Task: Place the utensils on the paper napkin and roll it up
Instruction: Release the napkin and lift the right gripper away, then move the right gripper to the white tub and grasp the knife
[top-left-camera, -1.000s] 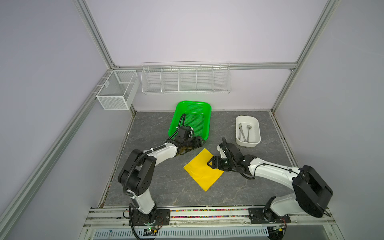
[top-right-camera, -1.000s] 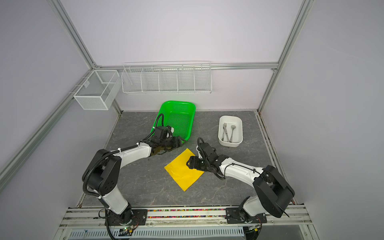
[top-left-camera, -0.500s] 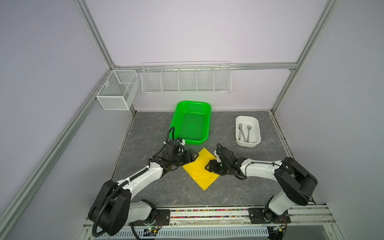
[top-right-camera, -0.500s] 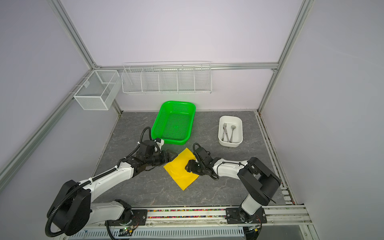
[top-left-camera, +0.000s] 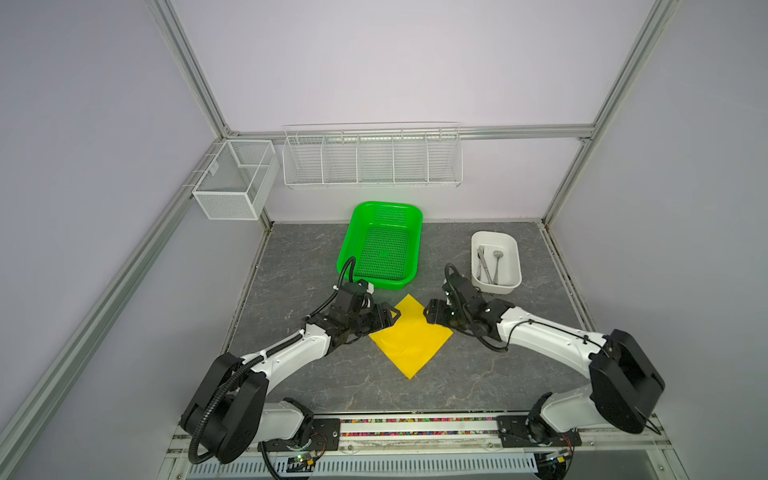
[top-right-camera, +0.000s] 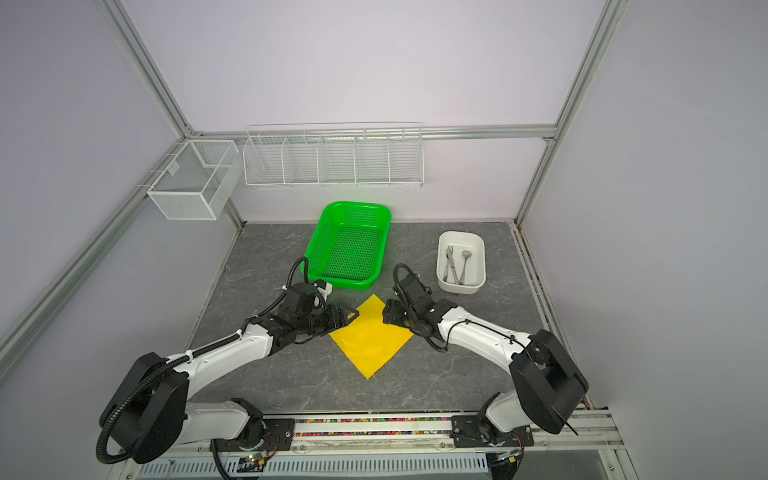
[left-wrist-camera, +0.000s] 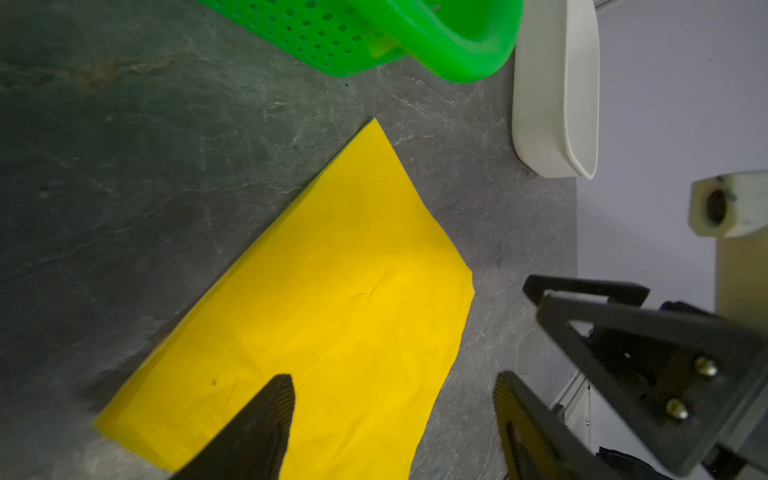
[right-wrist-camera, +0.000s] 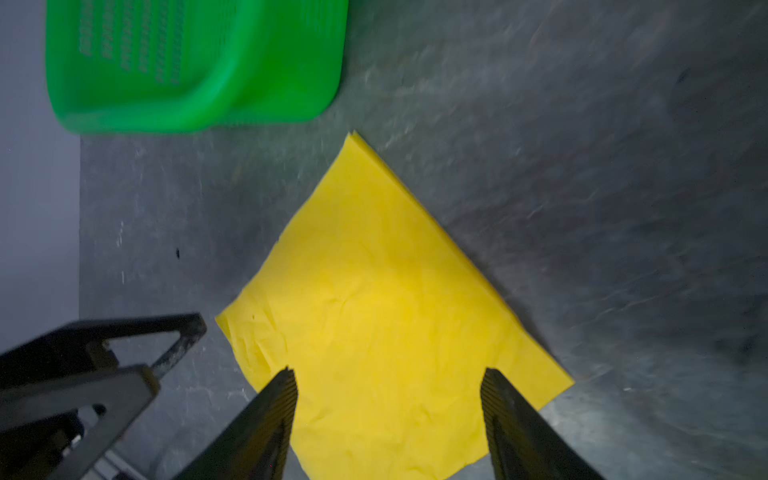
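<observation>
The yellow paper napkin (top-left-camera: 411, 338) (top-right-camera: 370, 338) lies flat on the grey table, set like a diamond. My left gripper (top-left-camera: 390, 316) (top-right-camera: 351, 316) hovers open at its left upper edge; in the left wrist view the open gripper (left-wrist-camera: 395, 378) straddles the napkin (left-wrist-camera: 332, 299). My right gripper (top-left-camera: 431, 311) (top-right-camera: 388, 312) stands open at the right upper edge, over the napkin (right-wrist-camera: 382, 316) in the right wrist view (right-wrist-camera: 389, 372). Neither holds anything. The utensils (top-left-camera: 489, 266) (top-right-camera: 457, 266) lie together in a white tub at the back right.
The white tub (top-left-camera: 517, 259) (top-right-camera: 440, 259) stands beyond the right gripper. A green perforated basket (top-left-camera: 386, 205) (top-right-camera: 353, 203) sits just behind the napkin. A wire rack (top-left-camera: 372, 156) hangs on the back wall and a mesh box (top-left-camera: 232, 178) on the left wall.
My left gripper came from the basket's front edge down to the napkin's left edge. My right gripper stayed at the napkin's right edge. The napkin has not shifted.
</observation>
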